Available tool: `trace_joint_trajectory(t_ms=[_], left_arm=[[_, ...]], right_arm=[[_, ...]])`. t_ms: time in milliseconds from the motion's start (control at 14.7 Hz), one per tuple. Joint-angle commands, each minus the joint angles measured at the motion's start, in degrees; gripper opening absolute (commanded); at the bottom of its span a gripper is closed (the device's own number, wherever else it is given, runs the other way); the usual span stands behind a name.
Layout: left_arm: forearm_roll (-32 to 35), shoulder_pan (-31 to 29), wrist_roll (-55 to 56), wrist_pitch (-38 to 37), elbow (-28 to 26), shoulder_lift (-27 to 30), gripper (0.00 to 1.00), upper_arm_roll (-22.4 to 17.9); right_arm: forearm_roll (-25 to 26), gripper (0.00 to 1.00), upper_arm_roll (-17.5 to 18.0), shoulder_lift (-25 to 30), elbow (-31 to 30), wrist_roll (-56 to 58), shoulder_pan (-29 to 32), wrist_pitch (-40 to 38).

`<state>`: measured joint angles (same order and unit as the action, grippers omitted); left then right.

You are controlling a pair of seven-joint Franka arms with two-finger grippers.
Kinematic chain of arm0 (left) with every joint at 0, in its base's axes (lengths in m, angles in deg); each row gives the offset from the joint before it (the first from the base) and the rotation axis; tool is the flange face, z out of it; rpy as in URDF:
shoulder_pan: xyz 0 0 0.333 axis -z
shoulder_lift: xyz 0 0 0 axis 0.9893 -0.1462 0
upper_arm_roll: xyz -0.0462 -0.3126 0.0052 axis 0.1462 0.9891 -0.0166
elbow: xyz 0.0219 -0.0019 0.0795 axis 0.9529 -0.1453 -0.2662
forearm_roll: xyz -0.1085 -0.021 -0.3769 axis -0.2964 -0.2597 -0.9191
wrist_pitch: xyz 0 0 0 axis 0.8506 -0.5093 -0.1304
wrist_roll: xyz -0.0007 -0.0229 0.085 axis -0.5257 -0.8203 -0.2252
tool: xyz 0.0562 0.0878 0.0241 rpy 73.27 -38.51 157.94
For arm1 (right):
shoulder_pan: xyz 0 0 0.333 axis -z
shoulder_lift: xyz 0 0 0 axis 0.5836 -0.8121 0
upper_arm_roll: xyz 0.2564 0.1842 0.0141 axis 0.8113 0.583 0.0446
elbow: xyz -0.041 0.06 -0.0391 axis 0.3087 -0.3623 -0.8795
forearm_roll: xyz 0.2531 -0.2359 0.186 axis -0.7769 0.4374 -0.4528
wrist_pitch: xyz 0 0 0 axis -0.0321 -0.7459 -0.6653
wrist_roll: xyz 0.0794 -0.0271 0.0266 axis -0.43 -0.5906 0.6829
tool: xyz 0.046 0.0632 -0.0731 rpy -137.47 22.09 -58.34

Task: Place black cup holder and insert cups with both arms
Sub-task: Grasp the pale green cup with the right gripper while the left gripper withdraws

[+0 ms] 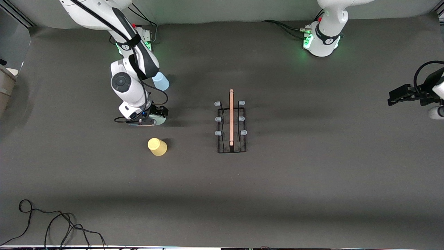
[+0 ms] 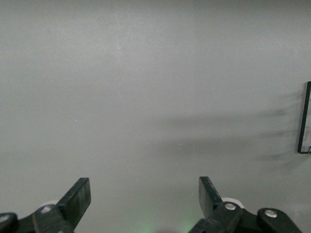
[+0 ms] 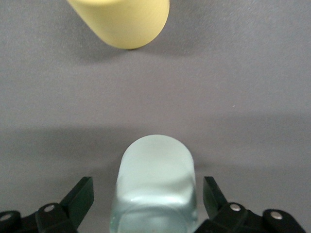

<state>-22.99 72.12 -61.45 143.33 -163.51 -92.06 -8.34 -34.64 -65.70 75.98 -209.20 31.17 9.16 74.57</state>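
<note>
I had the right gripper (image 3: 146, 204) down low with its jaws spread wide, one finger (image 3: 80, 196) on each side of the pale grey-green cup (image 3: 156, 187), a gap showing on both sides, so it straddled the cup without touching it. That cup stood upside down on the grey table (image 1: 312, 194), mostly hidden under the wrist in the front view. The yellow cup (image 1: 157, 146) sat near it, closer to the front camera, also inverted, with bare mat between the two. The light blue cup (image 1: 161, 81) stood farther from the camera, partly covered by the right arm (image 1: 133, 52).

The left gripper (image 2: 145, 199) hung over bare table at the left arm's end, jaws equally wide and holding nothing; that arm waited.

The black cup holder (image 1: 231, 121) stood upright mid-table, its wooden handle (image 1: 231, 116) running toward the camera and its six capped prongs bare. It lay well apart from all three cups and from both grippers, with open mat all round. A loose black cable (image 1: 52, 222) curled at the table's near edge, toward the right arm's end.
</note>
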Motion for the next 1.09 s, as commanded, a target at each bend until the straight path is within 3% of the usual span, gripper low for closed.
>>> trace_joint_trajectory(t_ms=[0, 205, 273, 409, 478, 546, 819, 1024], left_arm=[[-1.5, -1.16, -1.27, 1.69, -2.04, 1.34, 0.99, 0.37], [-1.24, -1.16, -1.27, 2.57, -2.04, 0.99, 0.99, 0.28], [-0.81, -1.16, -1.27, 2.57, -2.04, 0.99, 0.99, 0.2], [-0.71, -1.16, -1.19, 2.57, -2.04, 0.81, 0.99, 0.2], [-0.71, -1.08, -1.19, 2.31, -1.96, 0.81, 0.99, 0.2], [-0.71, -0.99, -1.1, 2.04, -1.61, 0.81, 0.99, 0.28], [-0.54, -1.08, -1.27, 1.95, -1.6, 0.29, 1.0, 0.28], [-0.54, -0.46, -1.27, 1.52, -1.52, 0.2, 1.0, 0.37]], right_arm=[[-0.64, 1.0, -0.12, -0.66, -0.15, -1.2, -0.62, 0.9], [-0.63, 0.99, -0.21, -0.75, -0.24, -1.11, -0.53, 0.72], [-0.64, 0.85, -0.21, -0.75, -0.15, -1.02, -0.53, 0.64], [-0.63, 0.31, -0.21, -0.66, -0.15, -1.02, -0.44, 0.55], [-0.64, 0.09, -0.21, -0.32, -0.15, -1.11, -0.44, 0.46], [-0.64, 0.0, -0.3, 0.38, 0.02, -1.28, -0.44, -0.41], [-0.81, 0.0, -0.56, 6.09, 2.21, -4.09, -0.44, -7.33], [-5.8, 0.0, -0.47, 9.0, 9.14, -5.15, -0.53, -19.63]])
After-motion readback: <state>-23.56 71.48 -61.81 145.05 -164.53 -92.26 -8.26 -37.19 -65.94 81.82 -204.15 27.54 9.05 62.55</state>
